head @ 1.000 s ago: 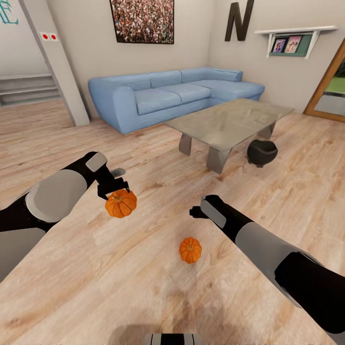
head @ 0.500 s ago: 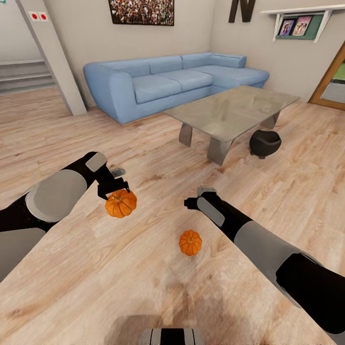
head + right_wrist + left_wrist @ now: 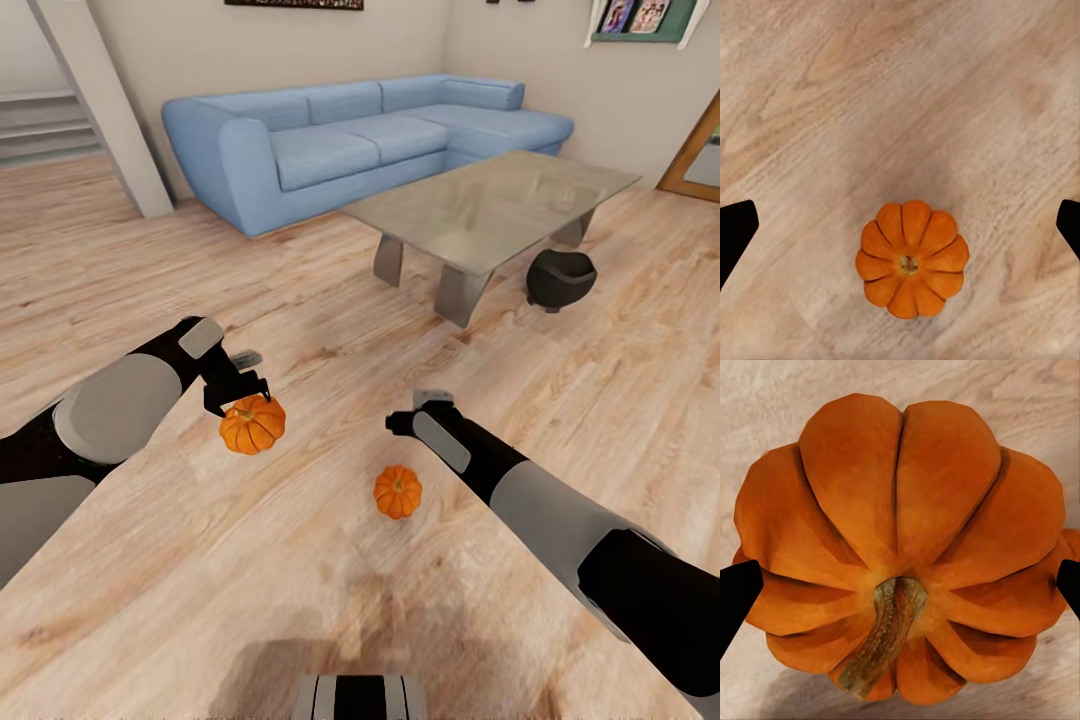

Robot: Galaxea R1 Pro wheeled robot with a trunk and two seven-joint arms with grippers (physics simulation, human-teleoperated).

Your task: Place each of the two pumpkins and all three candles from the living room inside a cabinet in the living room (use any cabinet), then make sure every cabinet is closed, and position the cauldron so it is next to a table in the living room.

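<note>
My left gripper (image 3: 240, 393) is shut on a bright-orange pumpkin (image 3: 252, 424) and holds it above the wood floor; that pumpkin (image 3: 900, 547) sits stem-up between the black fingertips (image 3: 736, 589). A second, smaller pumpkin (image 3: 398, 491) lies on the floor just in front of my right gripper (image 3: 404, 416). In the right wrist view this pumpkin (image 3: 912, 259) is below the right gripper (image 3: 900, 225), which is open and apart from it. The black cauldron (image 3: 560, 278) stands on the floor beside the glass coffee table (image 3: 560, 180). Candles and cabinet are out of view.
A blue corner sofa (image 3: 340, 145) stands behind the coffee table. A slanted pale column (image 3: 100, 110) and stairs (image 3: 40, 125) are at the back left. A wood-framed door (image 3: 700, 150) is at the right edge. Open plank floor (image 3: 300, 600) lies around both arms.
The whole view has shifted, so the camera moved. The right gripper has edged a little to the left and forward over the floor pumpkin. The left gripper still holds its pumpkin.
</note>
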